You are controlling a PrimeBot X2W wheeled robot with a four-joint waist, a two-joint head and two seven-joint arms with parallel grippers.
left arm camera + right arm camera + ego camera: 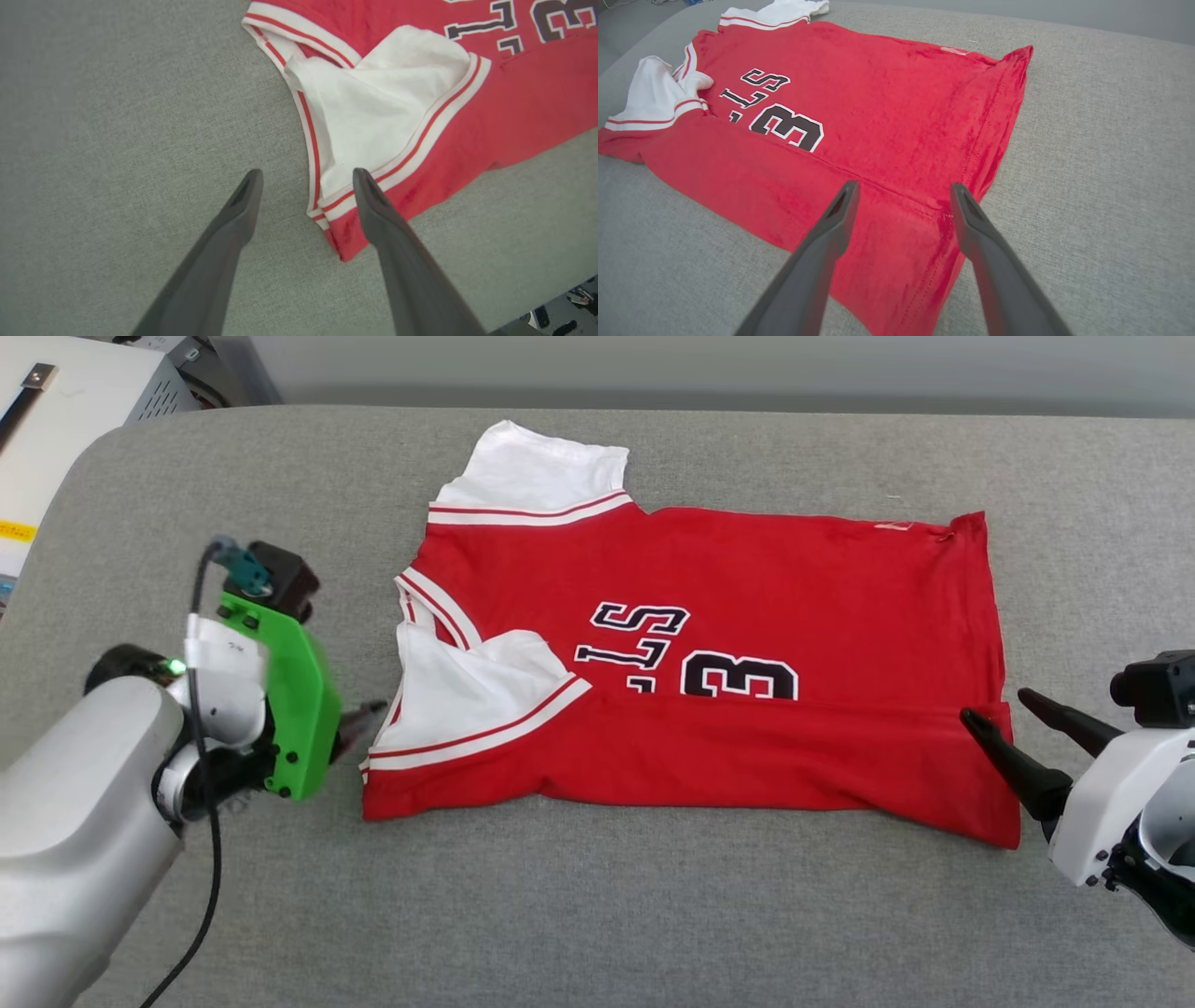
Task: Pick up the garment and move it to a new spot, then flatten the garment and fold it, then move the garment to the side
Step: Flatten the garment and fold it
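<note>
I make out just an S, an L and part of a 3 on the garment (747,579); its folded-over near edge and the white sleeve (467,695) cover the rest of the print. The green mount (299,700) hides most of my left gripper (362,717). The hem label (892,525) is too small to read. In the left wrist view, corner clutter (560,312) is blurred and cut off.

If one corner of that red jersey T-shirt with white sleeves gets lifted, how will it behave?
Probably floppy: the red jersey T-shirt lies folded over itself, so a lifted corner would likely drape, unfolding. Likely light, as the cloth looks thin. It may drag on the grey fabric surface.
</note>
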